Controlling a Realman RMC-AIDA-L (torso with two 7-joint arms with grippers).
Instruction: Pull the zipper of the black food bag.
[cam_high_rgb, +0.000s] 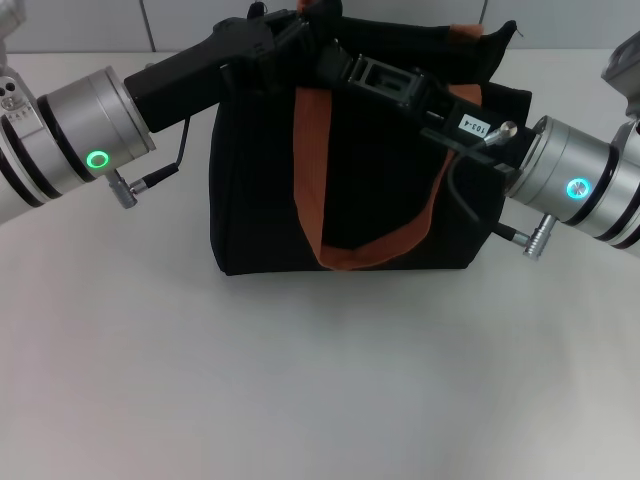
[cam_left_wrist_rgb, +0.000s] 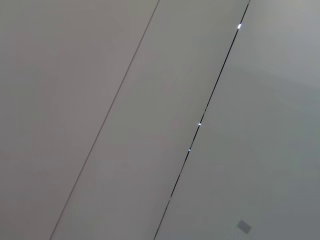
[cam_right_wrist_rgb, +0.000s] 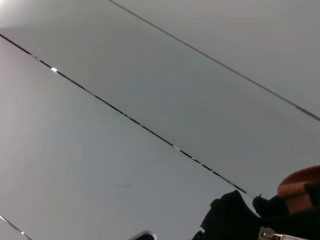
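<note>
The black food bag (cam_high_rgb: 260, 200) stands upright at the back middle of the table in the head view. One orange-brown handle (cam_high_rgb: 308, 180) hangs down its front face. My left gripper (cam_high_rgb: 287, 35) reaches in from the left and sits over the bag's top edge near its middle. My right gripper (cam_high_rgb: 335, 60) reaches in from the right across the bag's top and meets the left one there. Both black gripper bodies cover the top edge, so the zipper is hidden. The right wrist view shows a corner of black fabric (cam_right_wrist_rgb: 230, 215) and a bit of orange handle (cam_right_wrist_rgb: 300, 187).
The bag stands on a white table (cam_high_rgb: 300, 380), with open surface in front and to both sides. A pale tiled wall (cam_high_rgb: 100, 25) rises behind it. The left wrist view shows only wall panels (cam_left_wrist_rgb: 150, 125) and their seams.
</note>
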